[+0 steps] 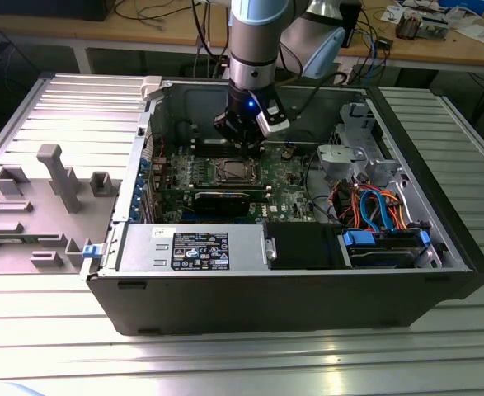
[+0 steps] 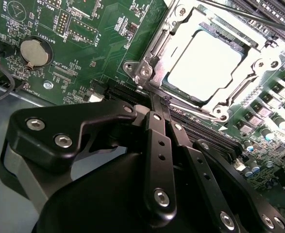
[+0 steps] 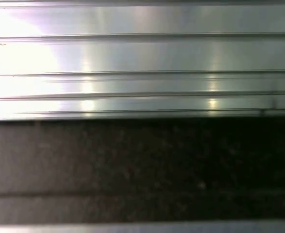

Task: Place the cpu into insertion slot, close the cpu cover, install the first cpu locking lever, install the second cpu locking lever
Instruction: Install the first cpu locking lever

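An open black desktop computer case (image 1: pixel 291 289) lies on its side on a ribbed silvery metal table (image 1: pixel 225 363). Inside it, a green circuit board (image 1: pixel 283 175) fills the floor of the case. The small flat square cpu with its silvery-grey metal face (image 2: pixel 205 65) sits in the insertion slot, a small square socket with a silvery metal border (image 1: pixel 234 172), set near the middle of the board. The thin square silvery-grey metal cpu cover (image 2: pixel 239 87) lies flat over the socket, its window framing the chip's face. A thin wire locking lever (image 2: pixel 181 106) runs along the socket's edge nearest the pincer; whether it is latched cannot be told.

The black pincer (image 2: pixel 154 97) on the blue-and-grey robot arm (image 1: pixel 254 41) hangs just beyond the far edge of the socket in the exterior view. In the second wrist view its fingers (image 2: pixel 157 141) are pressed together, their tips right at the socket's edge beside the lever; whether they touch it cannot be told.

A round silver coin battery (image 2: pixel 34 52) sits on the board, well apart from the socket. At the near wall of the case, a grey labelled power supply box (image 1: pixel 192 247) lies at the exterior view's left, with a black drive box (image 1: pixel 303 246) to its right. A grey plastic fixture tray (image 1: pixel 35 206) rests on the table left of the case.
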